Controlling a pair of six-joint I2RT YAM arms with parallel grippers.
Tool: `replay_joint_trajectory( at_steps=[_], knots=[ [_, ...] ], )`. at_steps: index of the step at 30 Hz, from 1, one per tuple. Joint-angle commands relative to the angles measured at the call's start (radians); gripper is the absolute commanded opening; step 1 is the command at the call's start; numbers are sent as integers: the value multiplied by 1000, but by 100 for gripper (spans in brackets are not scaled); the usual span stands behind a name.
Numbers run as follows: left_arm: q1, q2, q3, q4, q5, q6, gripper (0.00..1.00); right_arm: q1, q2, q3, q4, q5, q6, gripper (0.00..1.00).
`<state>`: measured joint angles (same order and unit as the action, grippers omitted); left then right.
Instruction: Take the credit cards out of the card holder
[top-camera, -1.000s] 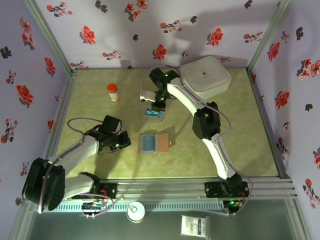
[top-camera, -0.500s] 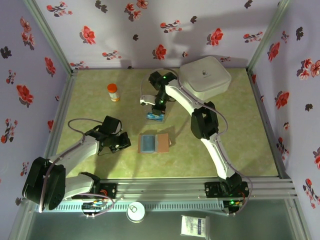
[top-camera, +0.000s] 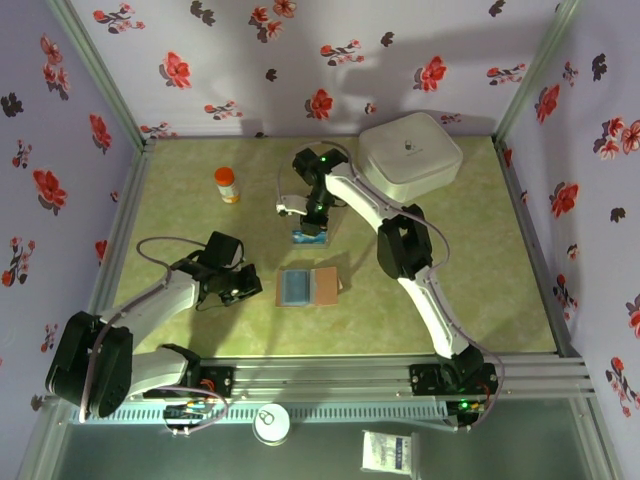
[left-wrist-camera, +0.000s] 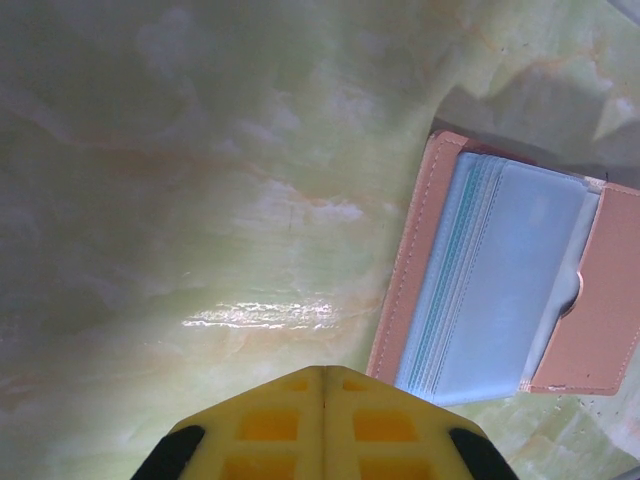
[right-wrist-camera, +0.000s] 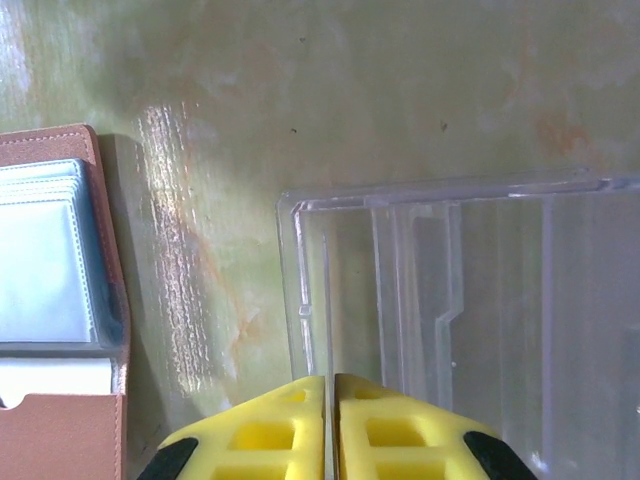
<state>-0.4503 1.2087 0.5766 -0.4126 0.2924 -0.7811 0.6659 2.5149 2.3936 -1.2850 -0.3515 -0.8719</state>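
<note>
The left gripper (left-wrist-camera: 323, 372) is squeezed together, with the open card holder (left-wrist-camera: 510, 290) just ahead to its right. The right gripper (right-wrist-camera: 330, 380) is nearly together over a clear tray (right-wrist-camera: 480, 290).

Bare table (top-camera: 480, 290) lies right of the card holder (top-camera: 308, 287); the clear tray (right-wrist-camera: 480, 290) and right arm (top-camera: 400, 250) crowd its far side.

A white rounded box (top-camera: 410, 152) sat at the far right corner of the green marbled table (top-camera: 480, 270), a white bottle with an orange cap (top-camera: 227, 185) stood far left, a clear plastic tray (right-wrist-camera: 470, 300) lay nearer the middle, and floral-print walls (top-camera: 300, 60) ringed the scene
</note>
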Motion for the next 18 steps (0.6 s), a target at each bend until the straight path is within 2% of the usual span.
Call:
replay_joint_trajectory(
  at_steps=[1, 10, 18],
  knots=[
    [9, 8, 0, 2, 16, 19, 0, 5, 3, 57, -36, 2, -6, 14],
    [9, 8, 12, -2, 20, 20, 0, -22, -76, 72, 6, 59, 28, 18],
    [9, 12, 12, 10, 28, 14, 0, -22, -85, 32, 42, 93, 45, 4]
  ],
)
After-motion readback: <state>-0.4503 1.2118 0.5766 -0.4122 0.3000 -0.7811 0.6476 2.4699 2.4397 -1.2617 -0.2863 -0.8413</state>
